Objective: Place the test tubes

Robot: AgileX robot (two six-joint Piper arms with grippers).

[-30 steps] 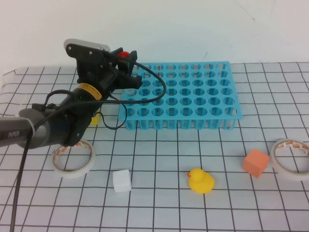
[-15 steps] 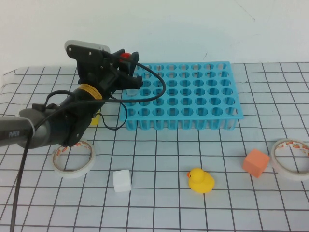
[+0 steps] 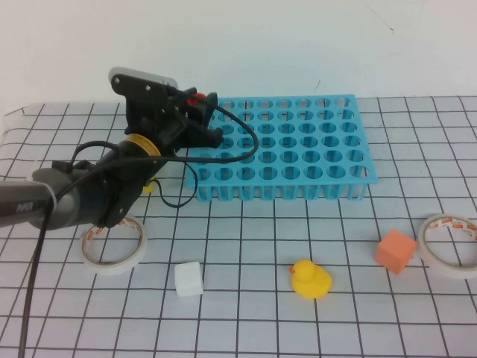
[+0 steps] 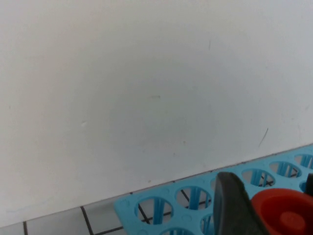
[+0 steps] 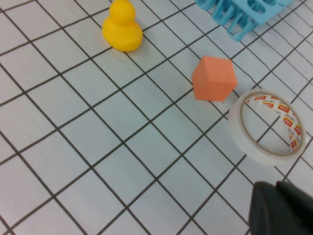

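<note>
Here the left pincer (image 3: pixel 200 104) hangs over the far left corner of the blue test tube rack (image 3: pixel 291 149), which stands toward the far edge of the gridded tabletop (image 3: pixel 253 313). Its jaws are part-way closed on a red-capped test tube (image 3: pixel 195 98). The cap shows between the dark fingers (image 4: pixel 234 205) in the left wrist view, above the rack's outermost holes. How far the tube reaches down toward a hole is hidden by the pincer.

The right pincer (image 5: pixel 281 210) is out of the high view. Its own camera shows its jaws closed and empty, above the near right part of the tabletop beside the right tape roll (image 3: pixel 449 245).

An orange cube (image 3: pixel 395 250) lies just beside that roll. A yellow rubber duck (image 3: pixel 309 279) and a white cube (image 3: pixel 188 280) lie nearer the front edge. A second tape roll (image 3: pixel 113 244) lies toward the left edge, under the left arm.
</note>
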